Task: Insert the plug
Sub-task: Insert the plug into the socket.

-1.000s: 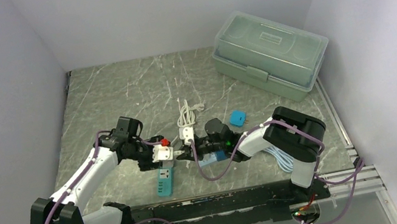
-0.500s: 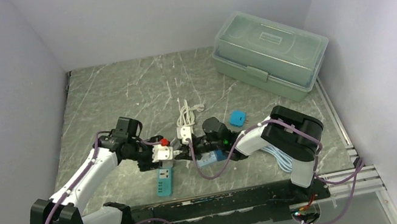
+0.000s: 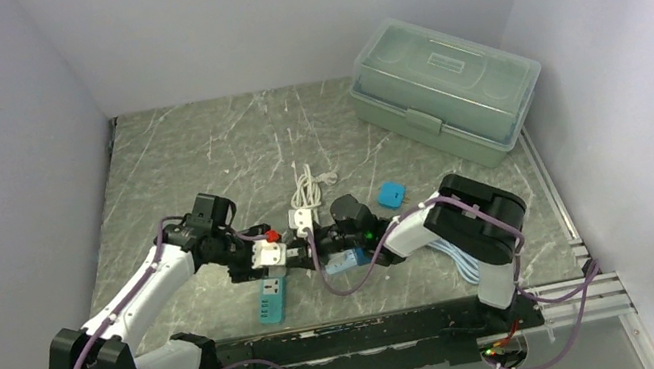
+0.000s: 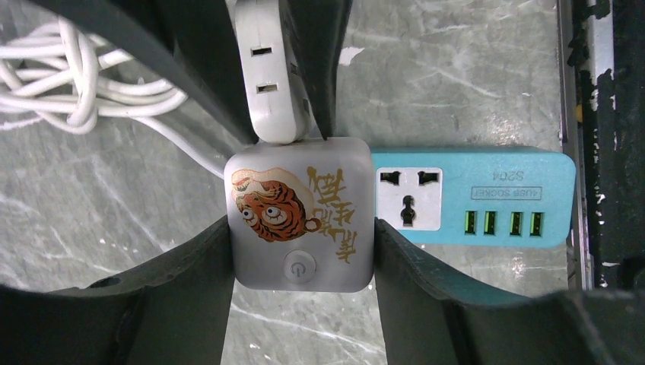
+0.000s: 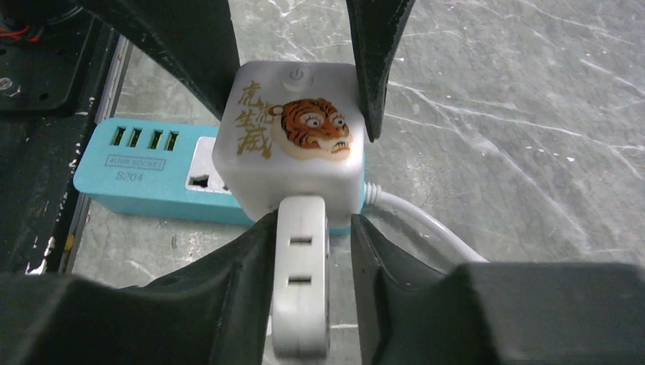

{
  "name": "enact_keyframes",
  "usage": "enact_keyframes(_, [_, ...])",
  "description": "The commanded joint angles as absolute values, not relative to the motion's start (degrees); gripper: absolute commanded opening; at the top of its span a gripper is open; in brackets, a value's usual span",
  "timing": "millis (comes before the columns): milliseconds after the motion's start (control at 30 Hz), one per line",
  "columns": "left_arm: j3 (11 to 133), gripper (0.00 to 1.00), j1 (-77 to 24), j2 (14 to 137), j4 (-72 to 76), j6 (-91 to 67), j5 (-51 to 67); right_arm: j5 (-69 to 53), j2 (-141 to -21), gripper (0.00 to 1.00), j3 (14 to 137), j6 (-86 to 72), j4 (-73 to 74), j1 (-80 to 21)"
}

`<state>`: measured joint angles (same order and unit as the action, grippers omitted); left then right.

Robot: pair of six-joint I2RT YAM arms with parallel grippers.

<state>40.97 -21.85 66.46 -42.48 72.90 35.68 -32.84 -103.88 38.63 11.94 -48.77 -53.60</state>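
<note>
A white cube socket (image 4: 300, 220) with a tiger picture sits between the fingers of my left gripper (image 4: 300, 237), which is shut on its two sides. The white plug (image 5: 301, 281) butts against the cube's side face, with two slots showing on its flank. My right gripper (image 5: 312, 224) straddles the plug: one finger touches it and a narrow gap shows at the other finger. In the top view the two grippers meet at the table's front middle, the left gripper (image 3: 260, 255) facing the right gripper (image 3: 300, 241).
A teal power strip (image 4: 471, 198) with USB ports lies just in front of the cube, near the front rail. A coiled white cable (image 3: 306, 188) lies beyond the grippers. A small blue block (image 3: 391, 195) and a pale green toolbox (image 3: 443, 88) stand to the right and back right.
My right arm has carried the plug a little to the left, up against the cube. Its jaws have loosened slightly. The left arm has held still.
</note>
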Motion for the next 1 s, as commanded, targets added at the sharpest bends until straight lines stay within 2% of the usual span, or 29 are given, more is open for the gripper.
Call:
enact_keyframes(0, [39.1,0.0,-23.64,67.11,-43.59,74.77,37.11,-28.89,-104.08,0.53,39.8,11.11,-54.13,-54.67])
enact_keyframes(33, [39.07,0.0,-23.64,66.99,-43.36,74.48,36.16,-27.91,-103.38,0.61,39.53,11.48,-53.62,-54.62])
enact_keyframes(67, [38.98,0.0,-23.64,66.91,-42.88,74.14,35.02,-26.9,-102.58,0.73,39.28,11.77,-53.22,-54.59])
enact_keyframes(100, [38.87,0.0,-23.64,66.94,-42.41,74.0,33.99,-26.14,-101.79,0.96,39.14,11.97,-52.83,-54.54])
enact_keyframes(133, [38.73,0.0,-23.6,67.03,-41.91,74.05,32.45,-25.37,-100.83,0.99,39.18,12.2,-52.12,-54.5])
enact_keyframes(400, [38.43,0.0,-22.79,69.05,-38.87,76.87,23.67,-20.79,-90.89,1.0,37.39,14.23,-45.38,-53.88])
enact_keyframes(533, [39.04,0.0,-18.95,71.63,-36.29,79.76,20.45,-17.36,-83.82,1.0,35.07,14.61,-41.65,-53.71])
enact_keyframes(700, [42.23,0.0,-12.84,75.1,-36.24,84.05,18.72,-4.97,-75.18,1.0,33.08,11.9,-36.34,-53.03])
enact_keyframes(867, [45.17,0.0,-11.95,75.33,-38.63,84.43,20.81,10.58,-71.22,1.0,37.61,-0.39,-22.76,-48.35])
enact_keyframes(900, [45.32,0.02,-12.33,75.06,-39.05,84.01,21.28,14.25,-71.5,1.0,39.01,-3.92,-19.4,-47.24])
enact_keyframes(933, [45.35,0.13,-12.9,74.87,-39.4,83.32,21.38,16.98,-72.04,1.0,40.48,-6.51,-15.71,-46.13])
enact_keyframes(967, [45.35,0.28,-13.33,74.55,-39.53,82.38,21.36,19.11,-73.02,1.0,42.11,-8.75,-12.08,-44.98])
